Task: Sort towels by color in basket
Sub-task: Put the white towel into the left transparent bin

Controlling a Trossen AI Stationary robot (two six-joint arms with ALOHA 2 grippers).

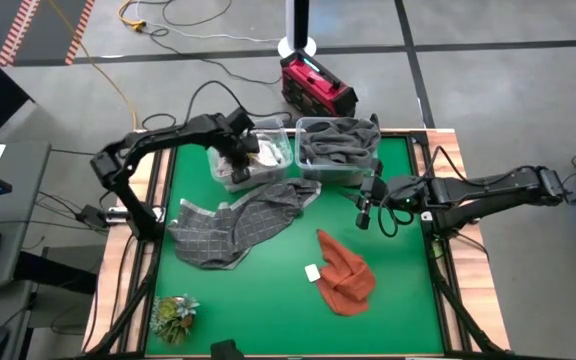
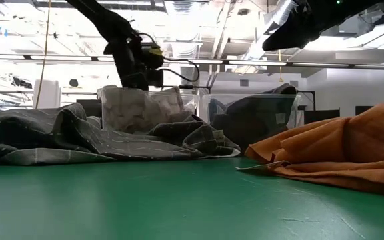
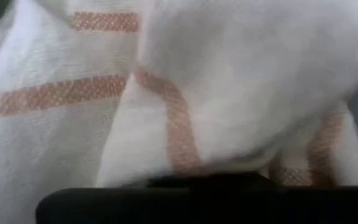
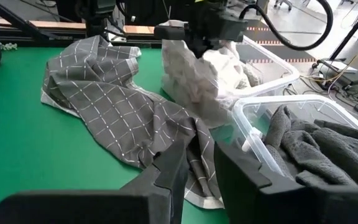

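My left gripper (image 1: 236, 156) is shut and down in the left clear bin (image 1: 268, 172), on a white towel with thin orange stripes (image 4: 197, 81). That towel fills the left wrist view (image 3: 241, 74). The right clear bin (image 1: 313, 128) holds dark grey towels (image 1: 338, 145). A grey checked towel lies spread on the green table, one corner against the bins. A rust orange towel (image 1: 346, 272) lies crumpled at the near right. My right gripper (image 1: 368, 207) hovers open near the right bin, with nothing between its fingers (image 4: 166, 177). My left gripper comes steeply from above onto the top of the white towel (image 4: 194, 62) heaped in the left bin. Its shut fingers (image 3: 197, 199) lie against the cloth. Whether a fold is caught between them, I cannot tell. The towel rests in the bin.
A small green plant (image 1: 173, 318) stands at the near left corner. A small white tag (image 1: 312, 271) lies beside the orange towel. Bare green table shows along the near edge and the right side. A red box (image 1: 316, 88) sits on the floor beyond the table.
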